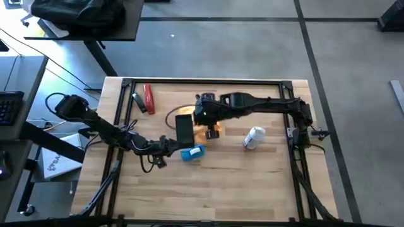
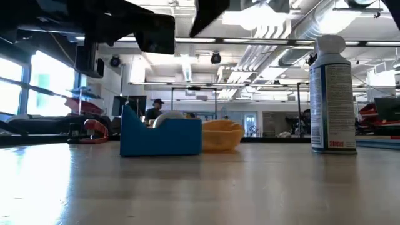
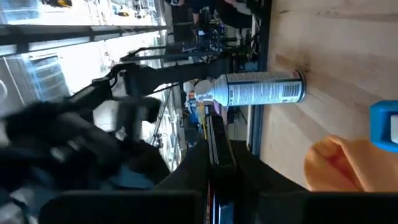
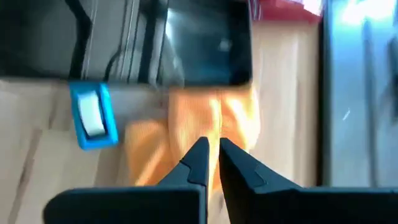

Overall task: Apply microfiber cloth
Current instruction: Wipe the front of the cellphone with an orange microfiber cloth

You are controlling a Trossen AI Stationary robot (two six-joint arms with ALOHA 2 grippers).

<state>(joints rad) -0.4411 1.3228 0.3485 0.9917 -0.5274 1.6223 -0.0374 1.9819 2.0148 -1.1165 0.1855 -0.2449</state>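
The orange microfiber cloth (image 1: pixel 212 132) lies bunched on the table's middle (image 2: pixel 222 135), its underside on the wood. My right gripper (image 1: pixel 204 117) hovers above the cloth's far part, fingers shut (image 4: pixel 212 153) and pointing down, touching nothing. My left gripper (image 1: pixel 170 144) reaches in from the left and is shut on a black phone (image 1: pixel 184 129), which hangs in the air just left of the cloth. A blue tape dispenser (image 1: pixel 192 152) stands just near of the phone. My left gripper pinches the phone across its two flat faces (image 3: pixel 214 144), one finger above and one below, at the phone's near end. The fingers come in level from the table's left. The phone is lifted clear of the table, lying level with a face up.
A white spray can (image 1: pixel 254 137) stands right of the cloth (image 2: pixel 332 94). A red stapler (image 1: pixel 148 98) lies at the far left. The near half of the table (image 1: pixel 208 189) is bare wood. A black frame (image 1: pixel 202 81) runs along the far edge.
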